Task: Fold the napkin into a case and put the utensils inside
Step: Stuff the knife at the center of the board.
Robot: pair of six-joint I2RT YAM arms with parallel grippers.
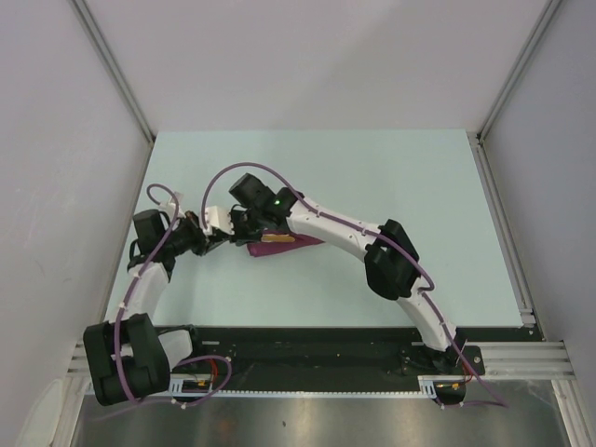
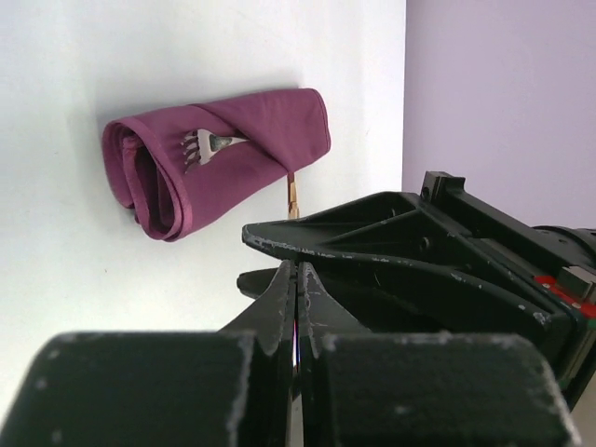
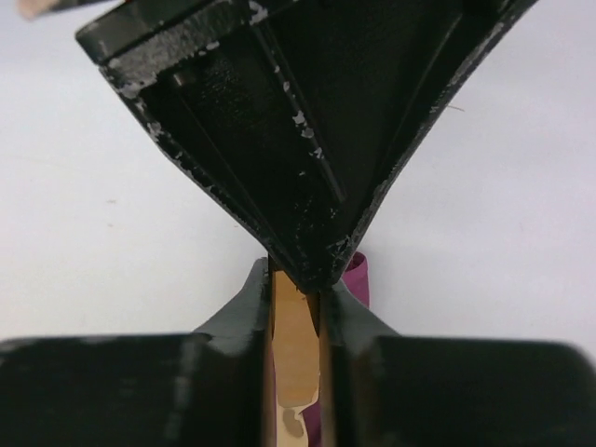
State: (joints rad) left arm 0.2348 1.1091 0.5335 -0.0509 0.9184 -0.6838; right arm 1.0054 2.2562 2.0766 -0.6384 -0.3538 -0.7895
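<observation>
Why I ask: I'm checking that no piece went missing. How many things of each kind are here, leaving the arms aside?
Plum-magenta folded cloth case: 1
Silver metal fork, tines poking out of the case: 1
Golden-tan slim utensil, held in the air: 1
Total: 3

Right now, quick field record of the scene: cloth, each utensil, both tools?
plum case: cloth folded over, lying on the table
silver fork: tucked in the case, tines poking out
golden utensil: held in the air above the case
left tool: shut, empty, short of the case
right tool: shut on the golden utensil
</observation>
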